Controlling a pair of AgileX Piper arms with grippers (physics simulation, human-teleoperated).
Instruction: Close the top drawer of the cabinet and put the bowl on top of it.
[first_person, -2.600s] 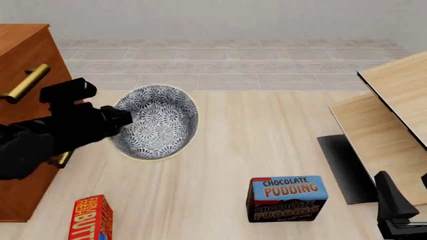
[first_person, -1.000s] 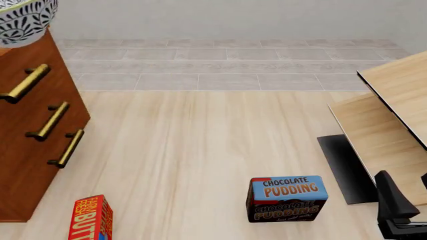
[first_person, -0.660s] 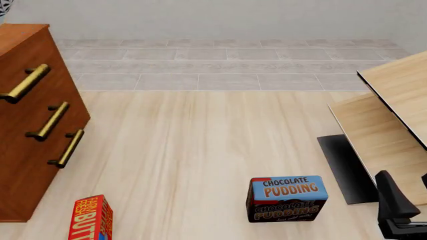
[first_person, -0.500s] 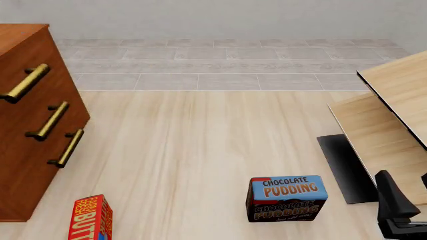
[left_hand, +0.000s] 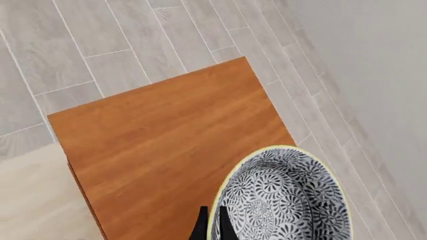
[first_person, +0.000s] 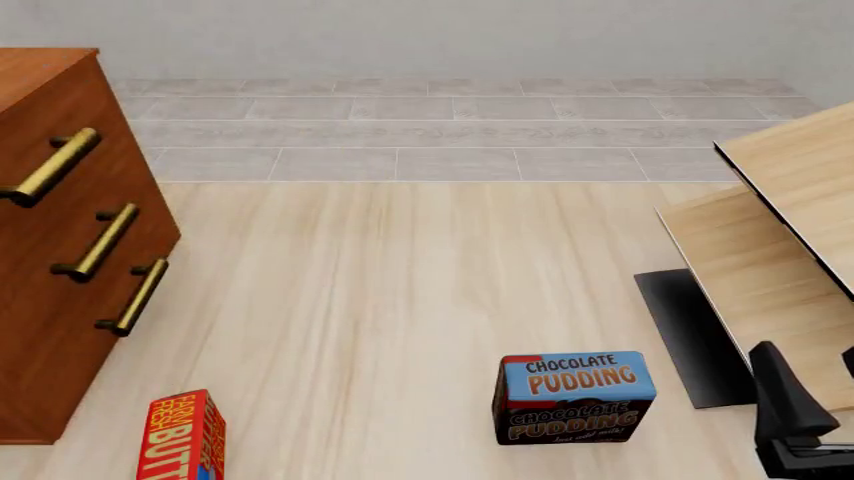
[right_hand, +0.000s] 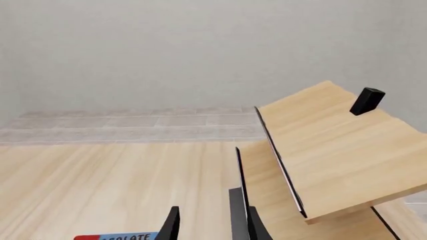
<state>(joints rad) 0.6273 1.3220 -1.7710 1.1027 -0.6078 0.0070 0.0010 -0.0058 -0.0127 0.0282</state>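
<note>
**Bowl held over cabinet top, drawers flush**

Front view, nearest edge: red box (first_person: 182, 437) lettered "FARM FRESH" and "BUTT…", cut off by the frame; beside it, well apart, blue-and-black box (first_person: 574, 396) reading "CHOCOLATE PUDDING" twice, standing on the table (first_person: 400, 290); right gripper (first_person: 790, 420) parked low at the right edge, fingers (right_hand: 172, 226) apart with nothing between them in its wrist view; pale wood furniture (first_person: 787, 240) behind it with a small black block (right_hand: 367, 101) on top; cabinet (first_person: 54, 330) at the left, three brass handles, the top drawer (first_person: 40, 150) flush with the two below; grey tiled floor (first_person: 454, 130) beyond. Left wrist view: bowl (left_hand: 283, 197), blue-and-white floral with yellowish rim, over the cabinet top near one corner; left gripper (left_hand: 211, 227) pinched on its rim, one finger either side; cannot tell whether the bowl rests on the wood.
</note>
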